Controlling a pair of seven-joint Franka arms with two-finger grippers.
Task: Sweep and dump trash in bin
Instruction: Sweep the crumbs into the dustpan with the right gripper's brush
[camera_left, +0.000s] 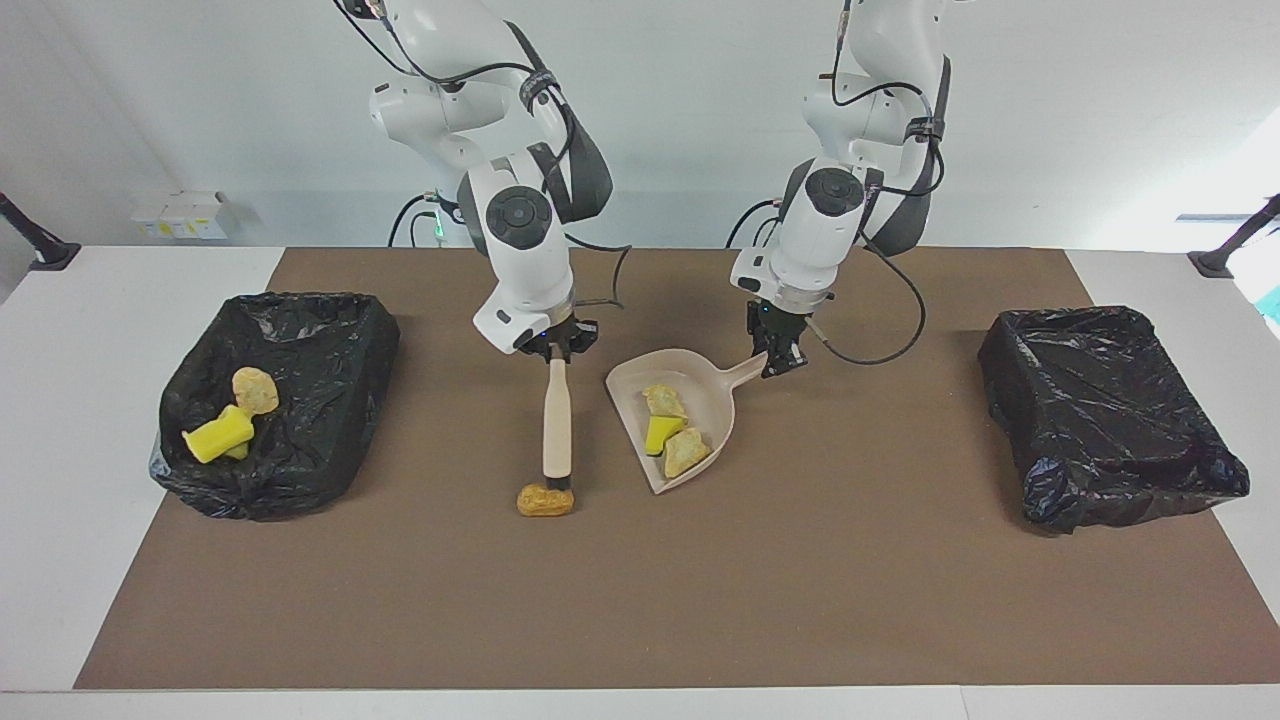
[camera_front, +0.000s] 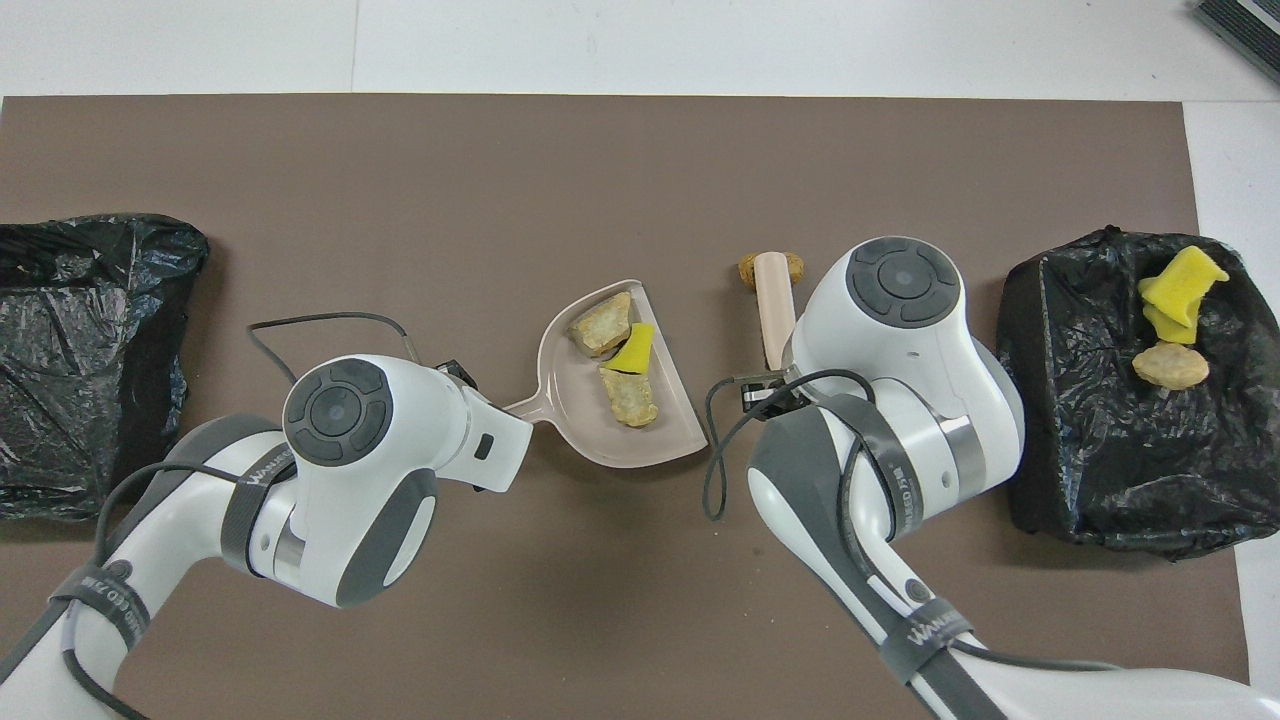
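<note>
My right gripper (camera_left: 557, 352) is shut on the handle end of the beige brush (camera_left: 556, 420), which slants down toward the mat with its black bristles against a golden-brown trash bit (camera_left: 545, 500). That bit also peeks out by the brush tip in the overhead view (camera_front: 747, 270). My left gripper (camera_left: 780, 360) is shut on the handle of the beige dustpan (camera_left: 635, 385), whose open edge faces the brush. In the pan lie a tan scrap (camera_left: 665, 400), a yellow chunk (camera_left: 662, 432) and another tan scrap (camera_left: 687, 452).
A black-lined bin (camera_left: 320, 330) at the right arm's end holds yellow chunks (camera_left: 218, 433) and a tan bit (camera_left: 255, 390). A second black-lined bin (camera_left: 1110, 415) stands at the left arm's end. Everything sits on a brown mat (camera_left: 640, 600).
</note>
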